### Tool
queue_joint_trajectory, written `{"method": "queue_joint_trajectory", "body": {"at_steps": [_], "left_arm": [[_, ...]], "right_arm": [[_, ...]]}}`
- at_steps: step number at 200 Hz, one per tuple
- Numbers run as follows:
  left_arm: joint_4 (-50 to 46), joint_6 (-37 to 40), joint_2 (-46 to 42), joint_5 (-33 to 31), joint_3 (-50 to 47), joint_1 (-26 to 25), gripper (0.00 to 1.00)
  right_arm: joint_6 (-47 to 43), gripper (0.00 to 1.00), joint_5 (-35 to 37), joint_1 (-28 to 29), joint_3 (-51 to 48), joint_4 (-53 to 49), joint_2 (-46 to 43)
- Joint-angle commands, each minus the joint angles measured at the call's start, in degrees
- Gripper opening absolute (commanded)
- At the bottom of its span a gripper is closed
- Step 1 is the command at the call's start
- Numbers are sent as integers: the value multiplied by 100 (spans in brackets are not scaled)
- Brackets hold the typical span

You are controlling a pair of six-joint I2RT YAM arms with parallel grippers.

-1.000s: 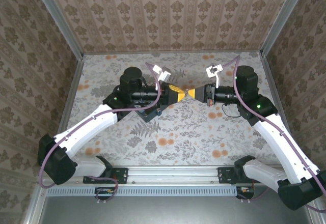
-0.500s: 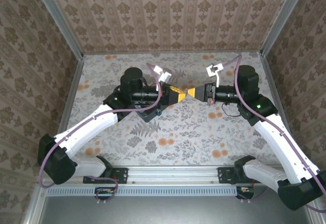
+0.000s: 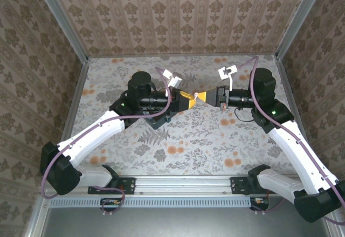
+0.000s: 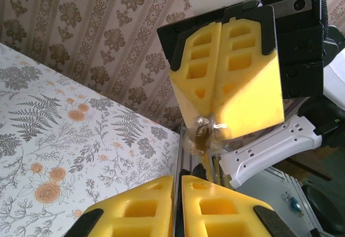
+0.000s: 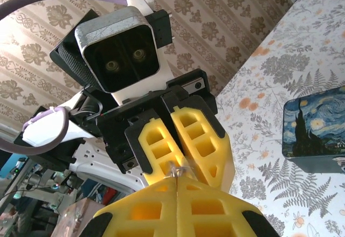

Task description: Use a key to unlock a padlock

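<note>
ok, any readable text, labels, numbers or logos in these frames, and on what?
No readable text in any view.
The square box printed with a blue-and-yellow starry-night painting: artwork, no lettering visible.
The silver-faced camera block: no label visible.
The tiny dark metal piece between the yellow fingers: too small to read any marking.

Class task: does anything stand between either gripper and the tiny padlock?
Nothing visible does. The left gripper and right gripper meet tip to tip, the left one's jaws slightly open, the right one's closed, with a small metal piece pinched at the right one's tips; lock or key, I cannot tell. The painted box lies aside on the table.
</note>
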Motion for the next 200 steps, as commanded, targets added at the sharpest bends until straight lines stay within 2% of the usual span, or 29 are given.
{"method": "queue_joint_trajectory", "body": {"at_steps": [1, 21, 64, 92, 164, 200], "left_arm": [[-36, 95, 18, 63, 185, -33, 13], [-53, 106, -19, 18, 179, -31, 17], [-60, 127, -127, -41, 129, -24, 18], [-70, 104, -152, -29, 123, -23, 24], [31, 51, -369, -213, -115, 49, 23], [238, -95, -522, -283, -275, 127, 27]], "right_arm": [[17, 0, -178, 19, -78, 126, -32], [-69, 0, -145, 17, -97, 27, -44], [-117, 0, -38, 9, -168, 1, -69], [-178, 0, 122, -6, -166, -98, -89], [-34, 0, 252, -47, -218, 70, -177], [58, 0, 342, -69, -296, 199, -212]]}}
